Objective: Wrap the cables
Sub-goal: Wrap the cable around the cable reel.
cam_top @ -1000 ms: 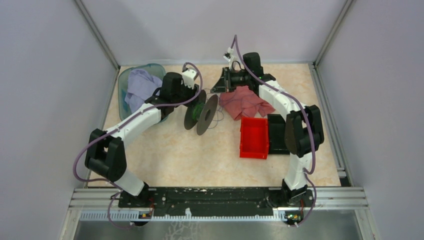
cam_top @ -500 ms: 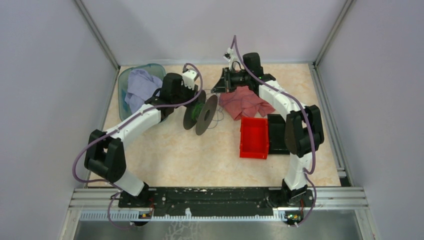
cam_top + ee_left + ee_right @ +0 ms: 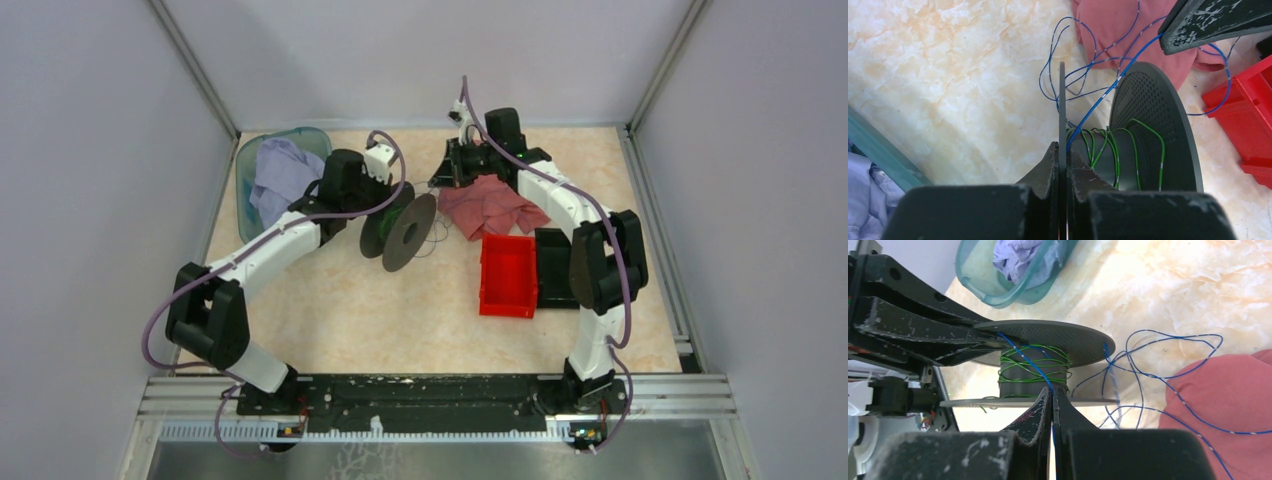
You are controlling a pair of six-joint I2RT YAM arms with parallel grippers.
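Observation:
A black spool (image 3: pixel 402 229) stands on edge mid-table, with green cable (image 3: pixel 1108 145) wound on its core. My left gripper (image 3: pixel 1062 147) is shut on the spool's thin near flange (image 3: pixel 1062 100), one finger on each face. A thin blue cable (image 3: pixel 1098 102) runs taut from the core up to my right gripper (image 3: pixel 1052 390), which is shut on it just above the spool (image 3: pixel 1048 337). The rest of the blue cable (image 3: pixel 1168 337) lies in loose loops on the table and over the pink cloth. In the top view the right gripper (image 3: pixel 445 172) hovers behind the spool.
A pink cloth (image 3: pixel 490 205) lies right of the spool, with a red bin (image 3: pixel 508 275) in front of it and a black block (image 3: pixel 553 265) beside that. A teal basket (image 3: pixel 243 165) holding lavender cloth sits at the back left. Walls enclose the table.
My left gripper has closed onto the spool's flange, and the spool has shifted slightly left and nearer. The right gripper has stayed shut and edged a little to the right and down.

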